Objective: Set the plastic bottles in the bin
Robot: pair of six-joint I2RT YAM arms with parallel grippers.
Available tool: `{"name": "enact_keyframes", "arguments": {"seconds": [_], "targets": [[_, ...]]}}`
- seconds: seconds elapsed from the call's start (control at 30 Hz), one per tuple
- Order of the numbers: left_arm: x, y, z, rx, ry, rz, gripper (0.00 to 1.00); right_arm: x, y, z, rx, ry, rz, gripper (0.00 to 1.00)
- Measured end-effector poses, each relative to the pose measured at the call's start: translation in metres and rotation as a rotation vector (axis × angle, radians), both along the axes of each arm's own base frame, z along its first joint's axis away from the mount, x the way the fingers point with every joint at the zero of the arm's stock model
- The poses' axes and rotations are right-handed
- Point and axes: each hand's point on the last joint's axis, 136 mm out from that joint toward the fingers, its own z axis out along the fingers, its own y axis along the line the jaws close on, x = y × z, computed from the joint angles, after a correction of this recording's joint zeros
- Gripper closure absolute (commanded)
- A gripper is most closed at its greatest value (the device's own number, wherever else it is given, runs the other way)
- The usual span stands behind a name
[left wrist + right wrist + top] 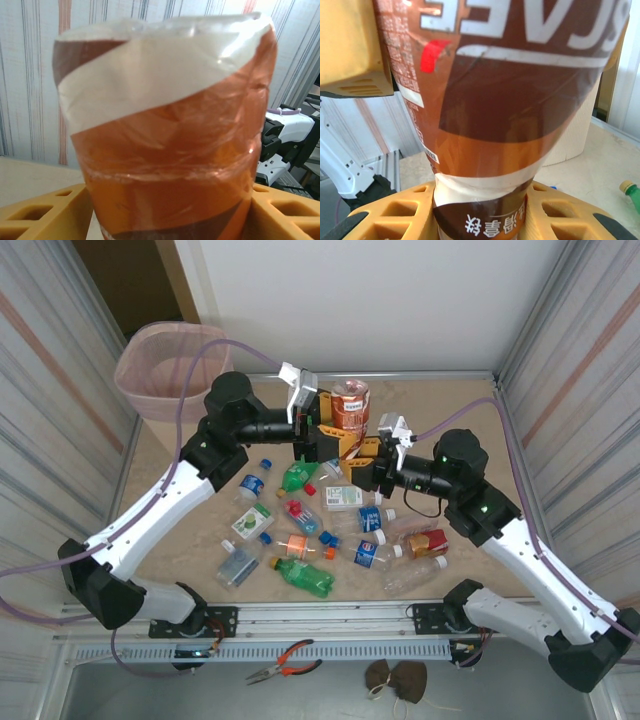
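A brown-and-orange labelled bottle (351, 405) (165, 125) (510, 100) hangs above the back of the table, held from two sides. My right gripper (368, 448) (482, 215) is shut on its narrow end, with the yellow fingers (385, 210) pressed to both sides. Around the wider end, my left gripper (325, 425) (170, 215) has its fingers (45, 210) against the label. Several other plastic bottles (305, 577) lie scattered on the table below. The bin (160, 365), beige with a pink liner, stands off the table's far left corner.
Corrugated walls (60, 390) close in the left and right sides. Red-handled pliers (285, 660) and a brown item (395, 677) lie in front of the rail. A green bottle (630, 190) lies on the table to the left of my right gripper.
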Motion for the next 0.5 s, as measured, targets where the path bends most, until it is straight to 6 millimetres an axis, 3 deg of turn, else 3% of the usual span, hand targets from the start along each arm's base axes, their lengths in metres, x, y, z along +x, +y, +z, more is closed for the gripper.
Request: {"name": "enact_keyframes", "arguments": {"seconds": [0.23,0.4,0.5], "targets": [[-0.0022,-0.0018,-0.0003,0.000,-0.011,-0.006,0.43,0.0027,-0.0030,0.0009,-0.005,-0.001,-0.026,0.93],[-0.0021,-0.0017,-0.0001,0.000,-0.019,-0.004,0.46,0.0032,-0.0043,0.0015,-0.010,0.000,-0.036,0.84],[-0.0014,-0.0018,-0.0009,0.003,-0.028,0.000,0.46,0.0044,-0.0057,0.0003,-0.020,-0.006,-0.049,0.63]]}}
